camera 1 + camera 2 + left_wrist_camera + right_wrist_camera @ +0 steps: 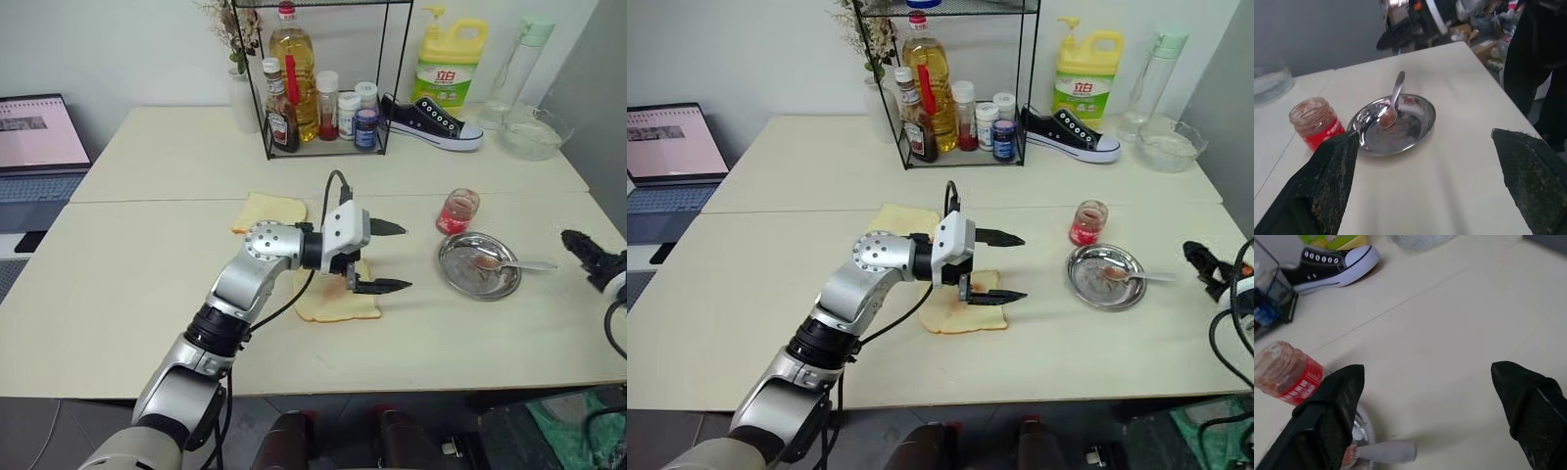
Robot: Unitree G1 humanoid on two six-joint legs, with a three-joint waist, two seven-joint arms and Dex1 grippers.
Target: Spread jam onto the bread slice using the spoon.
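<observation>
Bread slice (336,303) lies flat mid-table toward the near edge, partly under the left gripper (394,257), whose fingers are spread wide with nothing between them. A second, yellower slice (268,211) lies just behind it, toward the wire rack (323,78). Spoon (511,264) rests in the round steel dish (477,265) near the table's right edge, bowl in the dish, handle sticking out over the rim toward that edge. Left wrist view shows red smears on the spoon bowl and dish floor. Jam jar (458,211) stands lidless just behind the dish; jam coats its inside. Right gripper (1427,416) sits at the right edge beside the spoon handle, fingers apart, empty. Right wrist view adds a black sneaker (1332,265) near the far edge. Rack holds an oil bottle (293,69), sauce bottle and small jars. Yellow detergent jug (449,63) and glass bowl (534,132) stand far right; a laptop (37,137) sits off the table's left edge.
</observation>
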